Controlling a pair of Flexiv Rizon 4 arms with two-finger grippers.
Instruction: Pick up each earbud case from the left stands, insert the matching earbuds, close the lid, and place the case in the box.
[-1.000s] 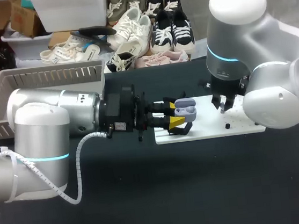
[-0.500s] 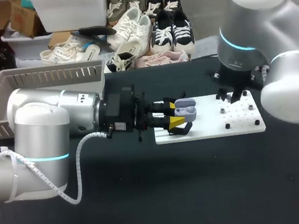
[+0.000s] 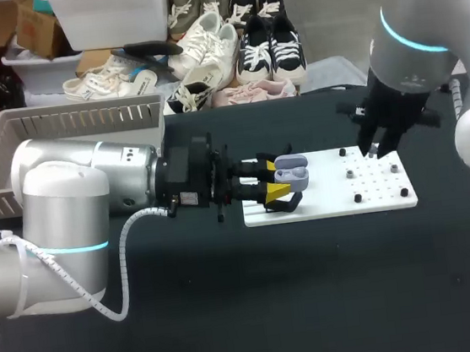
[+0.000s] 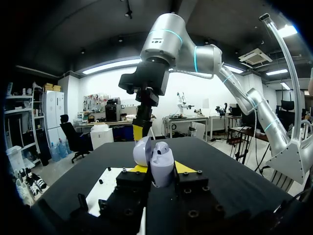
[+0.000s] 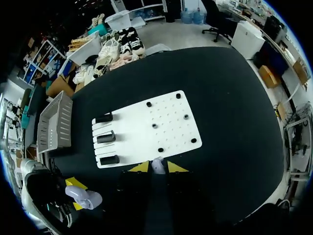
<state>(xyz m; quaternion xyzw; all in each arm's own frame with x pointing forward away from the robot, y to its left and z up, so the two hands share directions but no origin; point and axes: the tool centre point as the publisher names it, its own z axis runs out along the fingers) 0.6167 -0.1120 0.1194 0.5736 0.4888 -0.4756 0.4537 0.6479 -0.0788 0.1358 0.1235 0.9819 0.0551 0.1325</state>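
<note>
The left gripper [image 3: 280, 181] pinches the open case [image 3: 290, 170]; the right gripper [image 5: 157, 168] pinches an earbud [image 5: 157, 164].
The lavender case, lid up, hangs above the white board's [image 3: 331, 203] 9 o'clock end, near the black stands [image 5: 106, 138]. The right gripper hangs over the board's 1 o'clock corner, the small pale earbud between its yellow tips. The basket [image 3: 67, 120] stands at the tabletop's [image 3: 233, 312] 10 o'clock.

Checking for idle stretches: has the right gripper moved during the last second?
Yes. The right gripper has shifted from above the middle of the white board toward the board's right end.
</note>
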